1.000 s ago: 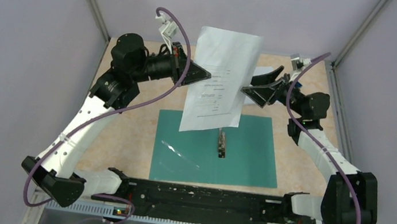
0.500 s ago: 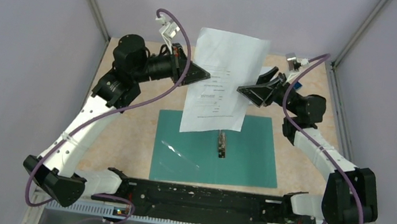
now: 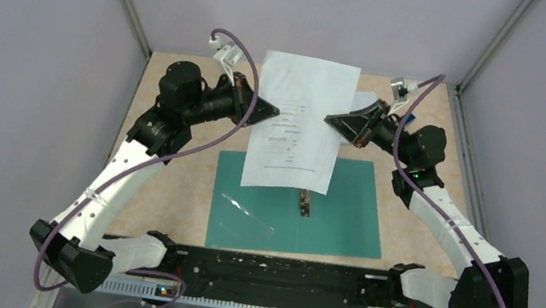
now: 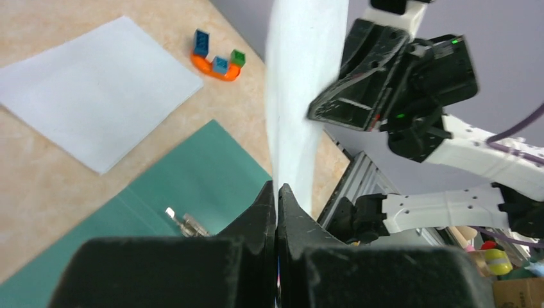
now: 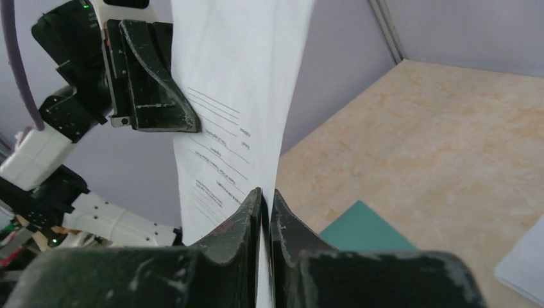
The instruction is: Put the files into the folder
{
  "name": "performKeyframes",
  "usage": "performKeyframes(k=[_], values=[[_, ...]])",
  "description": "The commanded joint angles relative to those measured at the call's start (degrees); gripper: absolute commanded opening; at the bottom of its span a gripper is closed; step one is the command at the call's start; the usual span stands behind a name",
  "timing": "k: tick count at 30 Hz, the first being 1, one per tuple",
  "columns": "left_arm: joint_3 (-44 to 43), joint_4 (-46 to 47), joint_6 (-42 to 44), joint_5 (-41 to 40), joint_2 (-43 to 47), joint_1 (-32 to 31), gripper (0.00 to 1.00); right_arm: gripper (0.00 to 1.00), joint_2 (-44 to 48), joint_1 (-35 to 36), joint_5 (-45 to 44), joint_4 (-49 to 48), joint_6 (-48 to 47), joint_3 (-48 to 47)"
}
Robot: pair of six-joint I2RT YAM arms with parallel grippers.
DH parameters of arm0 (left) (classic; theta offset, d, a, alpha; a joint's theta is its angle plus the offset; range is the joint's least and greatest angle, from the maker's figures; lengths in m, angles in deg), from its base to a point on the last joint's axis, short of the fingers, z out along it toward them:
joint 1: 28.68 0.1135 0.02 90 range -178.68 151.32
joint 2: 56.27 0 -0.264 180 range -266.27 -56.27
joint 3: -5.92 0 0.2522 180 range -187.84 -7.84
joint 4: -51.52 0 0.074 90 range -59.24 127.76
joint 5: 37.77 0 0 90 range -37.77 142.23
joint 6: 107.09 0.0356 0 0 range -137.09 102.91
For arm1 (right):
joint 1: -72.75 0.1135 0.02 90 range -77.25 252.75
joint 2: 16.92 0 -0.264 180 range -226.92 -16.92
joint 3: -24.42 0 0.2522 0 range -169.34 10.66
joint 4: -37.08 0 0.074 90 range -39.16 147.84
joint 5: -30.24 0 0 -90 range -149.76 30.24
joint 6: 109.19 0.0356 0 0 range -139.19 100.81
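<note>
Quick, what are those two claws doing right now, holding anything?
Left gripper: closed, pinching the white printed paper sheet.
Right gripper: closed on the same sheet's other edge.

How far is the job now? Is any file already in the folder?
Done: the folder lies open, its clip bare; no file is in it. In hand: the left gripper and right gripper pinch the printed sheet upright above it. To do: lay that sheet in, then the blank sheet lying on the table.
</note>
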Motion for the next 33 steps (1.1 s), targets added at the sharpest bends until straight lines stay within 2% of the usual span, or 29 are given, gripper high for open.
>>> performKeyframes(k=[1, 2, 5, 10, 12, 13, 16, 21, 26, 33], values=[[5.3, 2.1, 0.6, -3.9, 0.8, 0.2, 0.0, 0.03, 1.8, 2.3, -3.4, 11.3, -7.7, -2.6], [6.4, 2.7, 0.4, -4.4, 0.8, 0.2, 0.0, 0.0, 1.7, 2.9, -4.1, 13.3, -8.8, -2.9], [9.4, 3.6, 0.1, -6.2, 0.6, 0.2, 0.0, 0.0, 1.3, 4.5, -7.1, 19.8, -12.9, -4.3], [16.1, 5.3, 1.7, -13.8, 0.4, 0.2, 0.0, 0.0, 0.5, 6.7, -20.3, 35.1, -22.9, -7.2], [21.1, 10.2, 1.0, -15.8, -0.1, 0.1, 0.0, 0.0, 0.7, 7.0, -22.8, 34.2, -24.1, -5.4], [24.1, 15.6, 0.2, -16.3, -0.7, 0.1, 0.0, 0.0, 0.8, 7.0, -23.6, 32.4, -24.6, -4.0], [31.2, 25.2, -3.5, -16.8, -3.5, 0.1, 0.0, 0.0, 0.0, 7.2, -22.8, 28.0, -24.7, -0.1], [34.6, 30.6, -5.0, -18.3, -9.1, -0.4, 0.02, 0.0, -2.4, 9.7, -24.3, 25.4, -25.7, 3.9], [38.0, 38.3, -6.1, -18.7, -12.8, -0.7, 0.17, 0.0, -2.1, 10.6, -24.9, 18.1, -24.9, 9.2], [39.3, 38.6, -6.2, -19.0, -14.7, -0.8, 0.34, 0.0, -3.5, 10.6, -23.0, 13.6, -25.7, 12.0]])
